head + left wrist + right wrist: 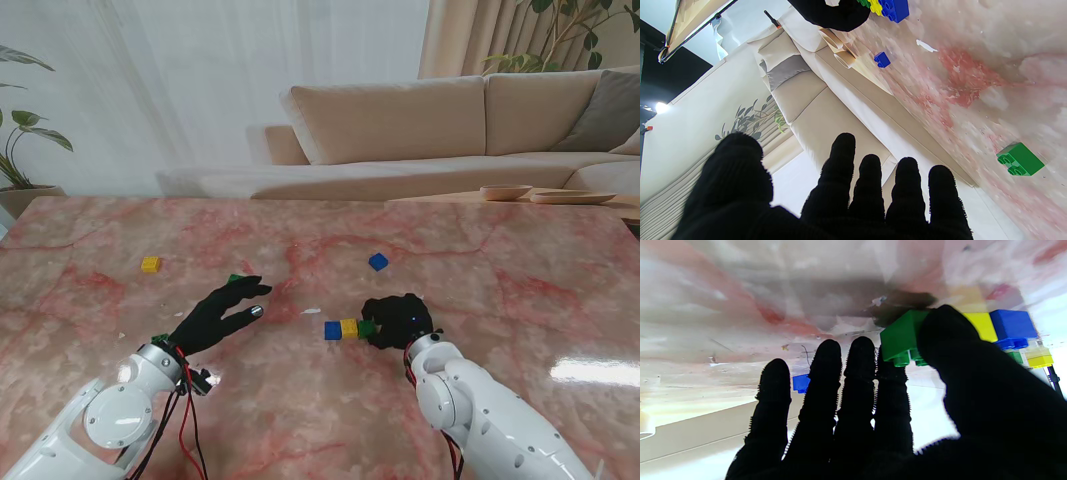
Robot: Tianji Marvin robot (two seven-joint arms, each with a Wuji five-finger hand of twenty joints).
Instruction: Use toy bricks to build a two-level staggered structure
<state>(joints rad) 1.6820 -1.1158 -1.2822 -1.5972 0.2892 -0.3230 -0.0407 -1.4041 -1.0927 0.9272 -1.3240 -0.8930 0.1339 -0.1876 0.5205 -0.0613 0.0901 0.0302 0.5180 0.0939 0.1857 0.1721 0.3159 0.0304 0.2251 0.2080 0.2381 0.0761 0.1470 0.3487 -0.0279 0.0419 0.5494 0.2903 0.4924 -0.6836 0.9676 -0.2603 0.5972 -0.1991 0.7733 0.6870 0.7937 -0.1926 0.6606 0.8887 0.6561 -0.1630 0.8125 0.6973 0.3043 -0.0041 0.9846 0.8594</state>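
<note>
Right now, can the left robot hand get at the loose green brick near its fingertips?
Probably yes. The left robot hand is open and holds nothing, the green brick lies alone on the table just past its fingers, and nothing stands between them.

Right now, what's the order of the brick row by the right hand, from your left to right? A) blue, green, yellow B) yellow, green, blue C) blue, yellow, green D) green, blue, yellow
C: in the stand view the blue brick sits leftmost, the yellow brick in the middle, and the green brick is at the right hand, whose thumb touches it in the right wrist view.
</note>
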